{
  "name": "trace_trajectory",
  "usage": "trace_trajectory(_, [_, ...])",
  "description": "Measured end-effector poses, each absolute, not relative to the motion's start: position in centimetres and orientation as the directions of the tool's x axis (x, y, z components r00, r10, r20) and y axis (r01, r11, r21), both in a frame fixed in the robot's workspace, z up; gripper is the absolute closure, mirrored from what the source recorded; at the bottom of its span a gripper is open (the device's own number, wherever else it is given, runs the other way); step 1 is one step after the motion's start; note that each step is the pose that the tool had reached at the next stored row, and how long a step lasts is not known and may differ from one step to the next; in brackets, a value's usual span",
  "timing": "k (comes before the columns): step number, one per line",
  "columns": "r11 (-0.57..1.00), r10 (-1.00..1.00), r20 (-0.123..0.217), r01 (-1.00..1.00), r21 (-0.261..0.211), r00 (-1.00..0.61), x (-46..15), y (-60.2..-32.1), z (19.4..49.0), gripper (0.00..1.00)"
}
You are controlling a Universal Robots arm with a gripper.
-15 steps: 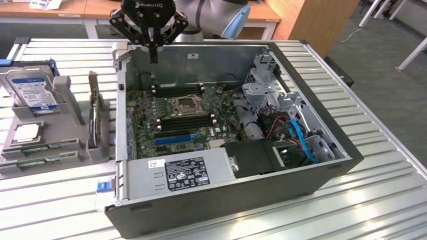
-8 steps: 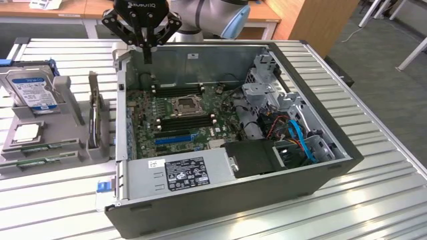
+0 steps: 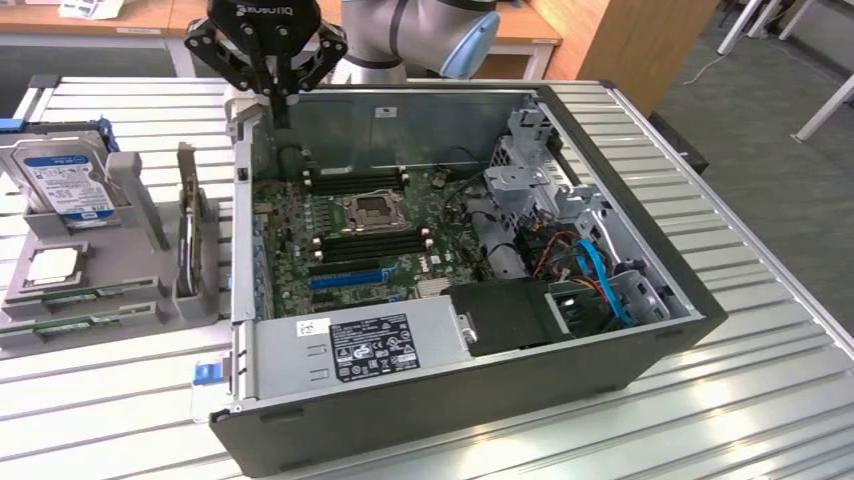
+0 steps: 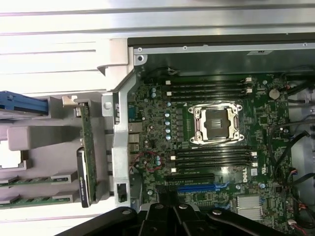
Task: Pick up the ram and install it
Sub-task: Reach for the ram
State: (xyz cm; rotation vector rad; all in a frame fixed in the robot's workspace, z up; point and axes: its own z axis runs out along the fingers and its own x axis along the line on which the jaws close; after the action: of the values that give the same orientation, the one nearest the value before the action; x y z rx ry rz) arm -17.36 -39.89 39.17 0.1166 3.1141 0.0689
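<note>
Pincer (image 3: 283,118) hung above the far rim of the open computer case (image 3: 534,395), at about 11 o'clock from the processor socket (image 3: 374,212) in the exterior view. Its fingers were pressed together with nothing pinched between them. The ram (image 3: 83,294) lay flat in a slot of the gray holder (image 3: 131,190) on the slatted table (image 3: 747,400), outside the case. It was well apart from the pincer, at about 7 o'clock from it in the exterior view. A second ram stick (image 3: 67,325) lay just beside the first, at its 6 o'clock. The hard drive (image 3: 60,180) stood in the same holder at 12 o'clock from the ram, with the square processor chip (image 3: 54,265) between them. A card (image 3: 194,235) stood on edge in the holder, at its end nearest the case. The dark memory slots (image 3: 367,240) on the motherboard (image 3: 334,262) looked unfilled.
</note>
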Motion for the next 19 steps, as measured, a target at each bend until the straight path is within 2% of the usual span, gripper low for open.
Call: trace_trajectory(19, [0.996, 0.075, -0.022, 0.074, 0.045, -0.997, -20.5, -39.9, 39.0, 0.90])
